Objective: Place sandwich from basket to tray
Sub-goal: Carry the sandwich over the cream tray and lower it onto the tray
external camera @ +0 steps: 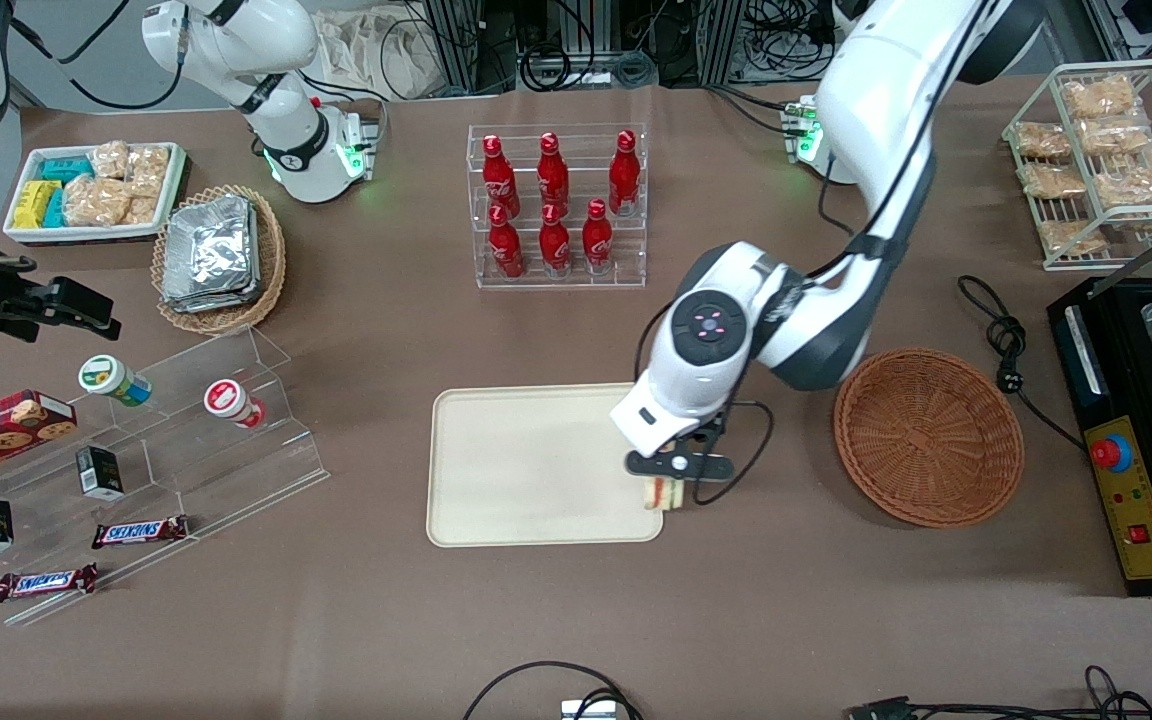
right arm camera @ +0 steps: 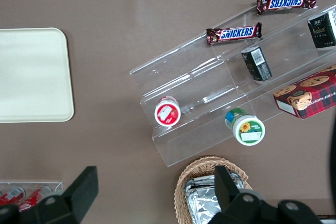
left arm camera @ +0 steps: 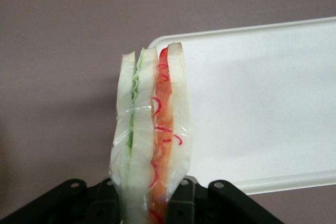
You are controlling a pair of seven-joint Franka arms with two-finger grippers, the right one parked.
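My left gripper (external camera: 669, 488) is shut on the sandwich (external camera: 664, 493), a plastic-wrapped wedge of white bread with green and orange-red filling (left arm camera: 152, 140). It hangs over the corner of the cream tray (external camera: 526, 465) that is nearest the front camera and the basket. In the left wrist view the sandwich stands between the black fingers (left arm camera: 191, 203), above the tray's rounded corner (left arm camera: 252, 108). The round reddish-brown wicker basket (external camera: 928, 436) lies beside the tray, toward the working arm's end of the table, with nothing in it.
A clear rack of red bottles (external camera: 556, 205) stands farther from the front camera than the tray. A clear stepped shelf with snacks (external camera: 136, 450) and a tan basket of foil packets (external camera: 219, 258) lie toward the parked arm's end. A black appliance (external camera: 1136, 440) sits beside the basket.
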